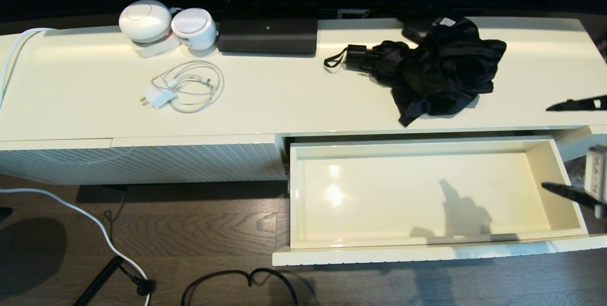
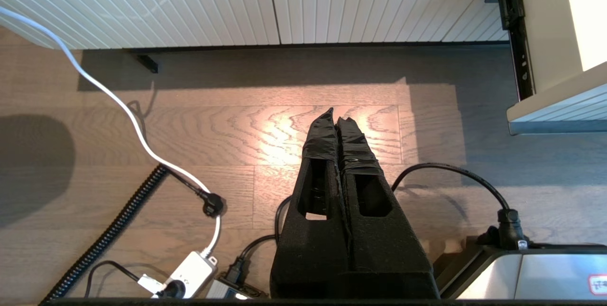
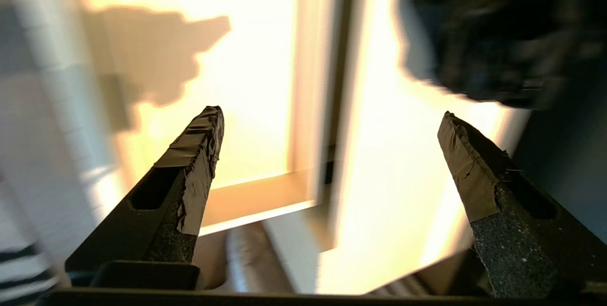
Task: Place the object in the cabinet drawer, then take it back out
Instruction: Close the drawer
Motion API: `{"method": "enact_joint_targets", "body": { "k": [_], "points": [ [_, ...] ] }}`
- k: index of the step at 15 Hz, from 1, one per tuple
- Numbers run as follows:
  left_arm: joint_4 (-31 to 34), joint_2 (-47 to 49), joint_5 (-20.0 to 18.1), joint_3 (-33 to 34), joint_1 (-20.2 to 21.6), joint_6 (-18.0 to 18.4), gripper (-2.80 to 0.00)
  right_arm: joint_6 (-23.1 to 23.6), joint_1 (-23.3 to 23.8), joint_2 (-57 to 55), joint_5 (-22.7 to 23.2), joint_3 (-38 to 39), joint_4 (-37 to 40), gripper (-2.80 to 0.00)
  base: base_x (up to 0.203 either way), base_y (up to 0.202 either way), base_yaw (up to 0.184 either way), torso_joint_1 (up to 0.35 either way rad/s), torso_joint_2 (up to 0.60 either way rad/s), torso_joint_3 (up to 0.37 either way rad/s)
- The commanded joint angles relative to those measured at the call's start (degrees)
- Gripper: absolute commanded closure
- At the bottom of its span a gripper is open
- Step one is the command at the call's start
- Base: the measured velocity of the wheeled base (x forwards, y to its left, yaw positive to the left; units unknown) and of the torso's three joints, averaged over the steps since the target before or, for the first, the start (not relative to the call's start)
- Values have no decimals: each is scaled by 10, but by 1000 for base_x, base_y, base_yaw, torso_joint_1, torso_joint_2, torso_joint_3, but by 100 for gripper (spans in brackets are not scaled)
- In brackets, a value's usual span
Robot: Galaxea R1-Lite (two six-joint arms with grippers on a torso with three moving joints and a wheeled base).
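Note:
The black folding umbrella [image 1: 436, 69] lies crumpled on the cabinet top at the right, its handle and wrist loop [image 1: 334, 61] pointing left. Below it the cream drawer [image 1: 427, 255] stands pulled out with nothing inside. My right gripper [image 1: 545, 146] is open at the drawer's right end, one finger over the cabinet top, the other over the drawer's right wall. In the right wrist view the right gripper [image 3: 330, 114] frames the drawer wall [image 3: 256, 194], with the umbrella [image 3: 488, 35] blurred beyond. My left gripper [image 2: 337, 116] hangs shut and empty over the floor, left of the drawer's corner [image 2: 555, 111].
On the cabinet top sit two white round devices [image 1: 166, 23], a white charger with coiled cable [image 1: 185, 88], a black box [image 1: 268, 35] and a flat dark box [image 1: 419, 28] behind the umbrella. Cables [image 1: 237, 280] trail on the wooden floor. A ribbed panel [image 1: 142, 161] is left of the drawer.

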State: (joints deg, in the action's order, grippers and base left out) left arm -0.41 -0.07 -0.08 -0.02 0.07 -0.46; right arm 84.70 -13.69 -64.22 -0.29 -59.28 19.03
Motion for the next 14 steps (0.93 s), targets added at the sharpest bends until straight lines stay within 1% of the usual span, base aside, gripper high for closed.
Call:
{"method": "enact_joint_targets", "body": {
  "k": [1,4,6,7,11,14],
  "points": [
    [0,-1,0,0,0,0,0,2,0,47,-2,41,42,-280,0,0,0,0,0,0],
    [0,-1,0,0,0,0,0,-25,0,61,-1,106,53,-280,0,0,0,0,0,0],
    [0,-1,0,0,0,0,0,-31,0,65,-1,134,53,-280,0,0,0,0,0,0],
    [0,-1,0,0,0,0,0,-32,0,66,0,147,54,0,0,0,0,0,0,0],
    [0,-1,0,0,0,-1,0,-33,-3,68,7,192,55,0,0,0,0,0,0,0],
    [0,-1,0,0,1,-1,0,-33,-10,52,40,224,55,0,0,0,0,0,0,0]
  ]
}}
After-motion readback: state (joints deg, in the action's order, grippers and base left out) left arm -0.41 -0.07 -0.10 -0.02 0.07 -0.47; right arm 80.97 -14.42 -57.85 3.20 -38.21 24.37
